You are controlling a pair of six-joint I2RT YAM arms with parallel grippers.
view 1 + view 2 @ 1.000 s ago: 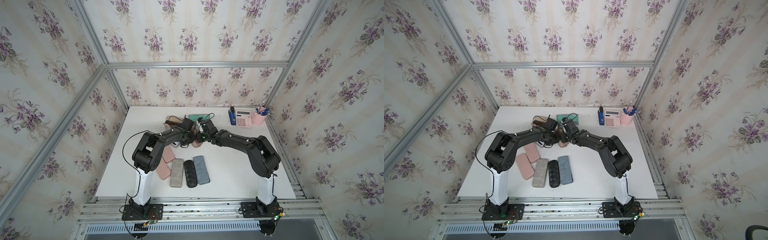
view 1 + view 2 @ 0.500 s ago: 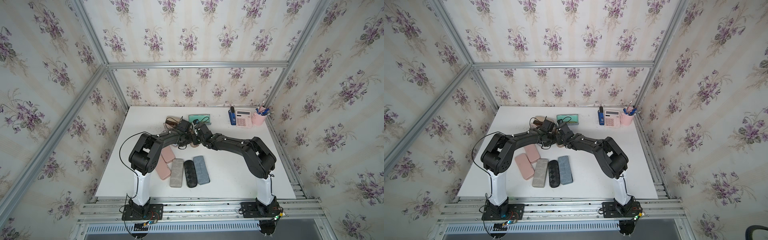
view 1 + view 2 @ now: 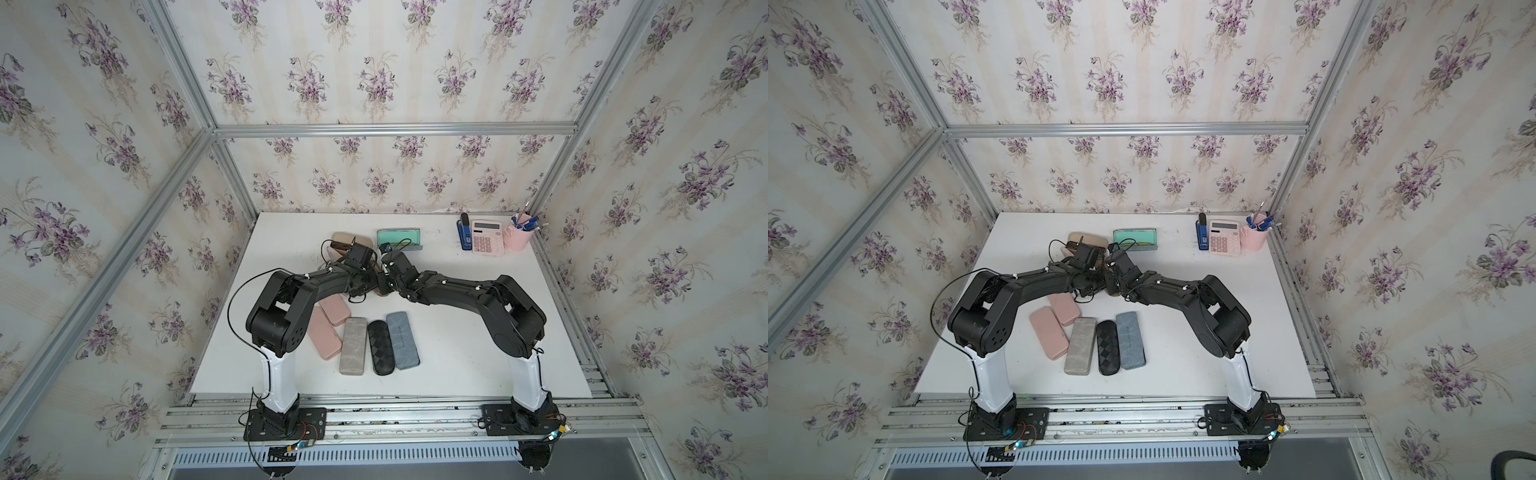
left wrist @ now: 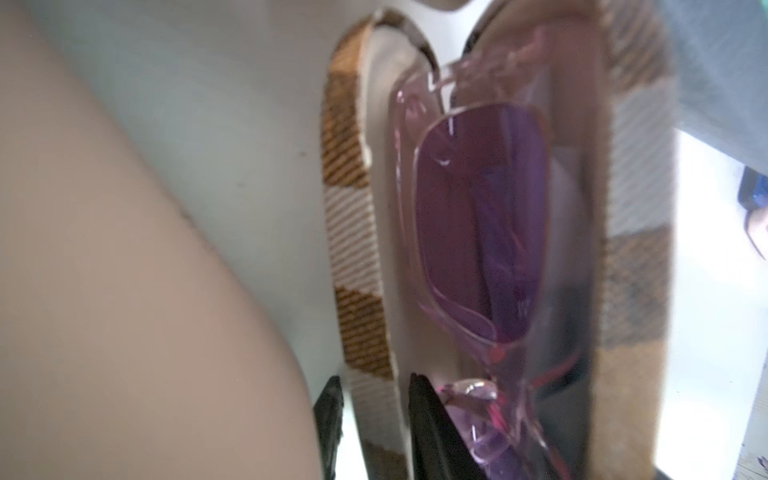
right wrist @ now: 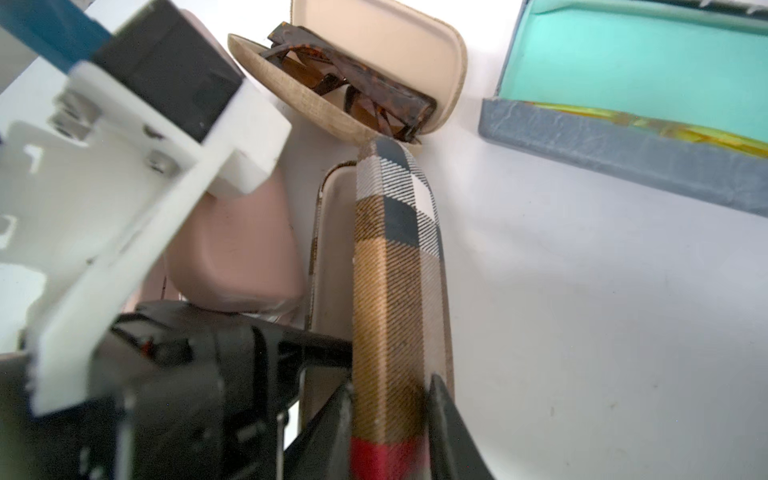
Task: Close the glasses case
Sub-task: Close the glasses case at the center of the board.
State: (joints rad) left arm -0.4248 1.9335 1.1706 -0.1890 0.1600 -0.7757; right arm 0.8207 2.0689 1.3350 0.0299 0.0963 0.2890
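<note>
1. Glasses case (image 5: 395,270), plaid and open, sits in the middle of the table (image 3: 457,332) between the left gripper (image 4: 374,428) and the right gripper (image 5: 390,415); both have shifted slightly toward the robot's left since a second ago.
2. The left gripper straddles one shell's rim, jaws narrowly apart, with a gap beside one finger; pink glasses (image 4: 478,228) lie inside.
3. The right gripper pinches the other shell.

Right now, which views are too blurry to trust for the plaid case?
Left wrist: soft all over, too close; plaid case and pink glasses smeared. Right wrist: case fairly sharp, the near camera mount blurred. Both top views: sharp, evenly lit, but arms mostly hide the case.
</note>
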